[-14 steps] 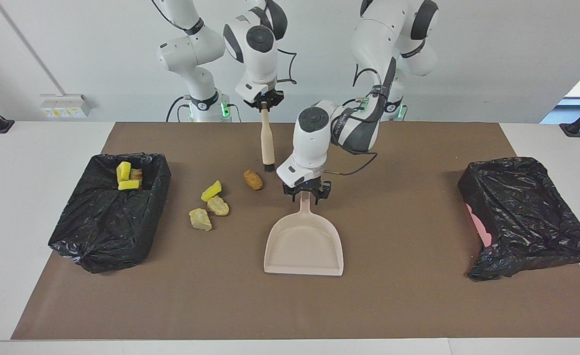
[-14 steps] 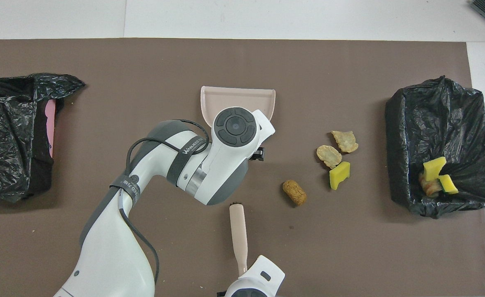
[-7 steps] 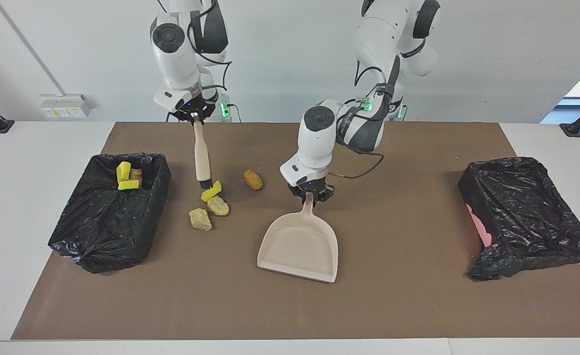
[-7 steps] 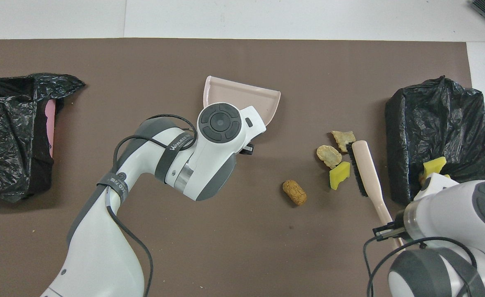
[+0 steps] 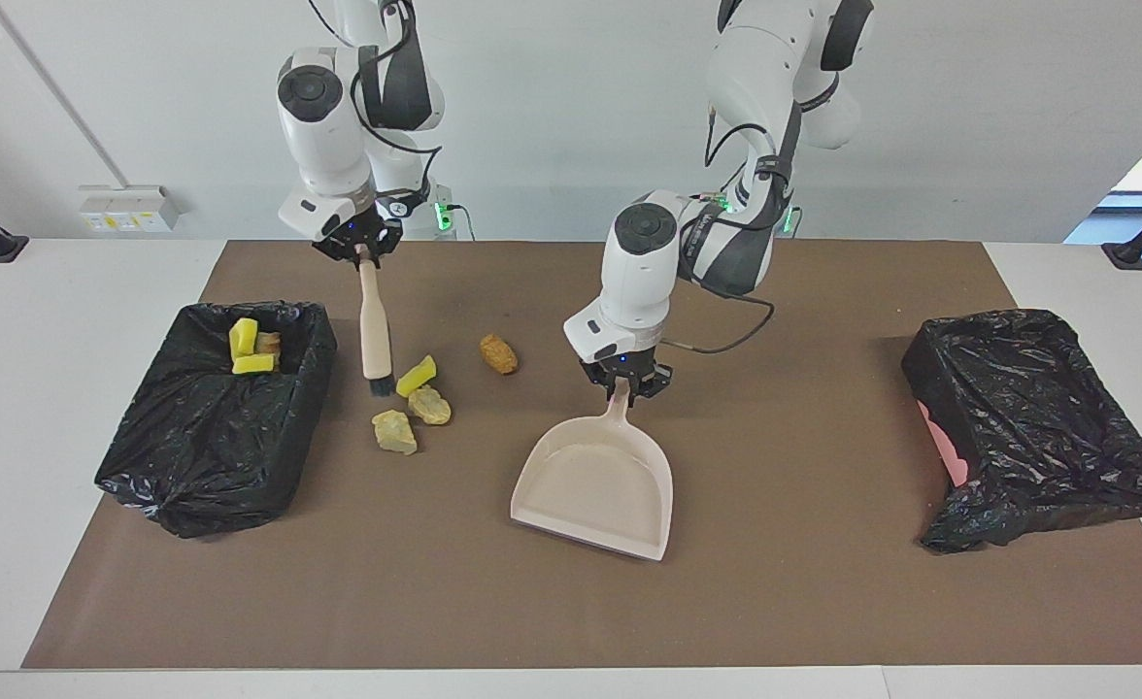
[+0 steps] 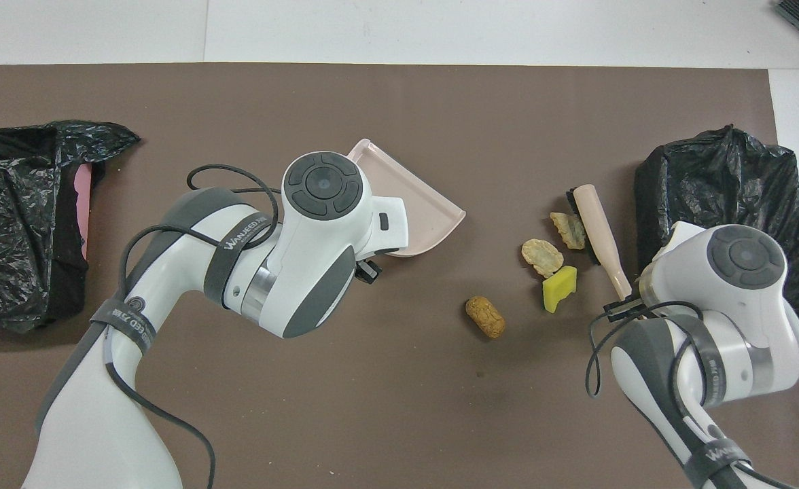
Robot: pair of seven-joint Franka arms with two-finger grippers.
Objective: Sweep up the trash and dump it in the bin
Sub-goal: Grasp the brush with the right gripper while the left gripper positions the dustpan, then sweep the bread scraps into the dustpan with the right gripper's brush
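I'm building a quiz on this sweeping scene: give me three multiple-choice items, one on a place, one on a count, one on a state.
1. Where is the brush?
A. in the dustpan
B. between the trash-filled bin and the loose trash
C. on the other bin

2. How many trash pieces lie loose on the mat?
A. two
B. four
C. seven

3. What does the left gripper do?
A. grips the dustpan handle
B. hangs open
C. holds a yellow wedge

Key: 1 B, it stands beside the bin; 2 B, the loose trash is four pieces; 3 A, fingers clamp the handle.
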